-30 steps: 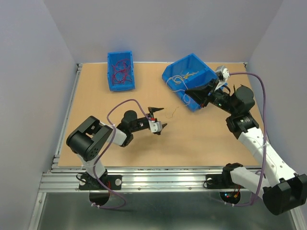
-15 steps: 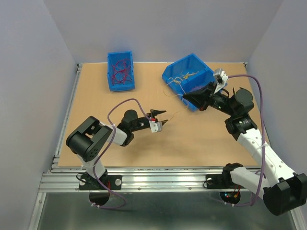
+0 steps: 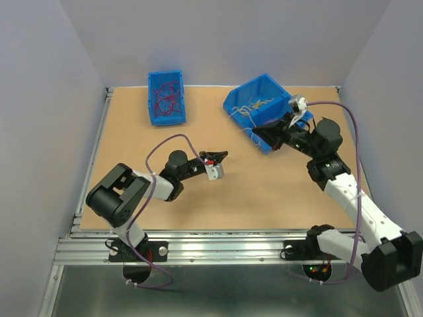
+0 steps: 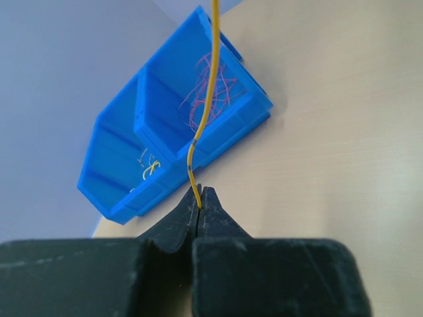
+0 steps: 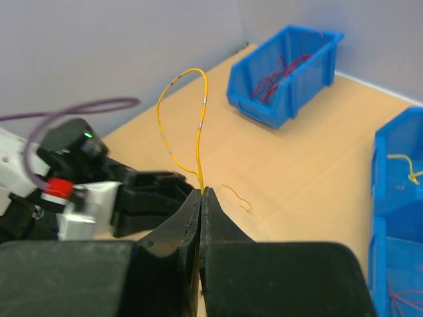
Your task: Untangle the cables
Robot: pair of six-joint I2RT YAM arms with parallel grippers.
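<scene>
The untangling is looking partway done. A bunch of red cables (image 3: 166,96) is lying in the small bin (image 3: 168,121) at the far left of the desk (image 3: 277,191). The large bin (image 3: 243,89) at the far right is holding yellow strands in one compartment and red ones in another, so I judge that plenty is left to separate. One strand (image 5: 239,197) is held above the desk between the arms.

The left gripper (image 4: 199,205) is pinching a yellow cable (image 4: 210,86) at its tips, jaws closed on it. The right gripper (image 5: 201,195), just beside the large bin, is clamping a yellow cable (image 5: 201,112) too; whether it is the same one I cannot tell.

From the left gripper the cable is running almost straight away from the jaws toward the large bin, its long axis in line with the gripper, with a small kink close to the tips. From the right gripper it is rising and arching over in a narrow loop toward the left arm.
</scene>
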